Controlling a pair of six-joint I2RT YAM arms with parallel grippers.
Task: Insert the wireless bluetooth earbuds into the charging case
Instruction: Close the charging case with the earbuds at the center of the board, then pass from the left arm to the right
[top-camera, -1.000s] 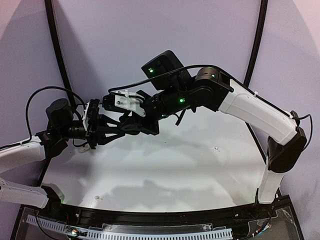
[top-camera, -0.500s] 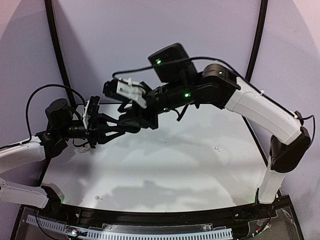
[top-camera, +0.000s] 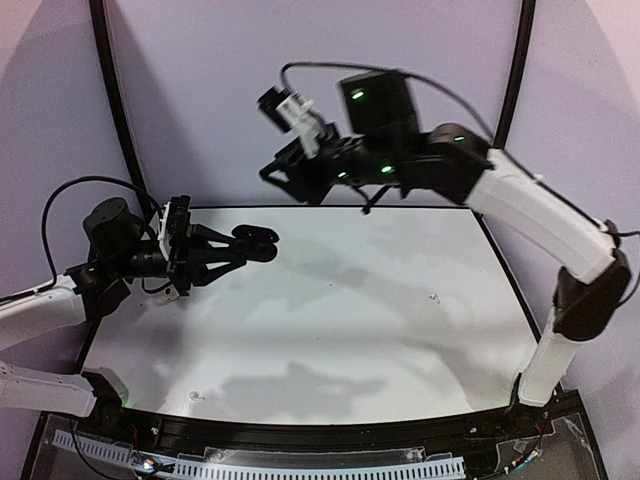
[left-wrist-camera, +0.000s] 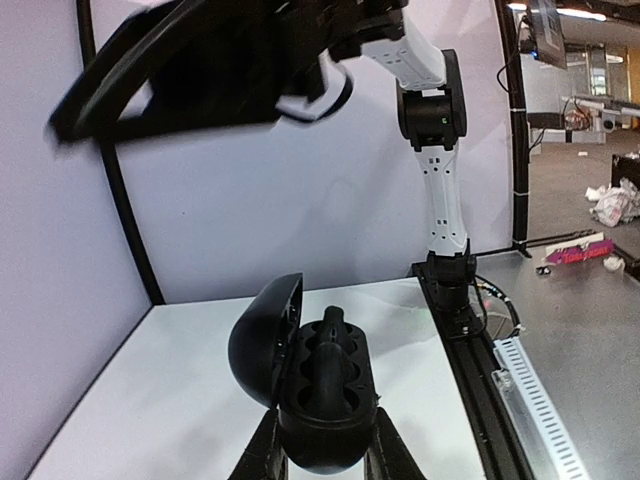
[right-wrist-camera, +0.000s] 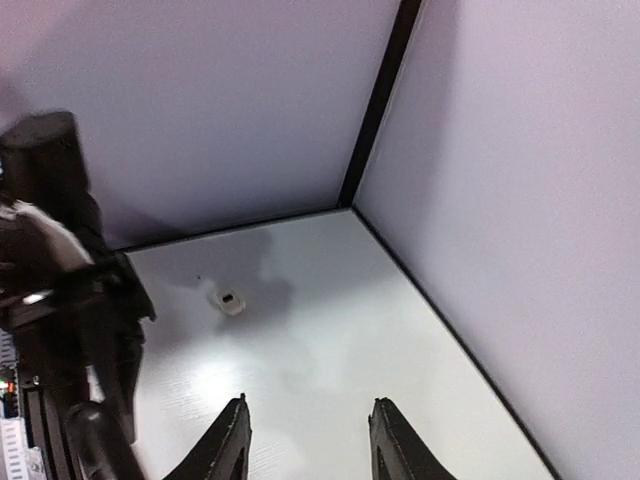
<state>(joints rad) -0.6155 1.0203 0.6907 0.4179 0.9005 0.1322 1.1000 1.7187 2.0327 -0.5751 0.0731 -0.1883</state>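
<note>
The black charging case (left-wrist-camera: 320, 420) stands with its lid (left-wrist-camera: 262, 340) swung open to the left, and my left gripper (left-wrist-camera: 322, 452) is shut on its base. A black earbud (left-wrist-camera: 336, 352) sits in the case's wells. From above, the case (top-camera: 258, 243) hangs over the table's back left, at the left gripper (top-camera: 248, 246). My right gripper (top-camera: 272, 172) is raised high above and behind the case, apart from it. In its wrist view the right gripper (right-wrist-camera: 310, 445) is open and empty. No other earbuds show.
The white table (top-camera: 330, 330) is walled by lilac panels, with a black post (right-wrist-camera: 375, 110) in the corner. A small white bit (right-wrist-camera: 231, 301) lies on the table below the left gripper. The left arm (right-wrist-camera: 70, 300) shows blurred at the right wrist view's left edge.
The right gripper has lifted up and back from the case and opened wider. The left gripper still holds the case, now a little lower and further left.
</note>
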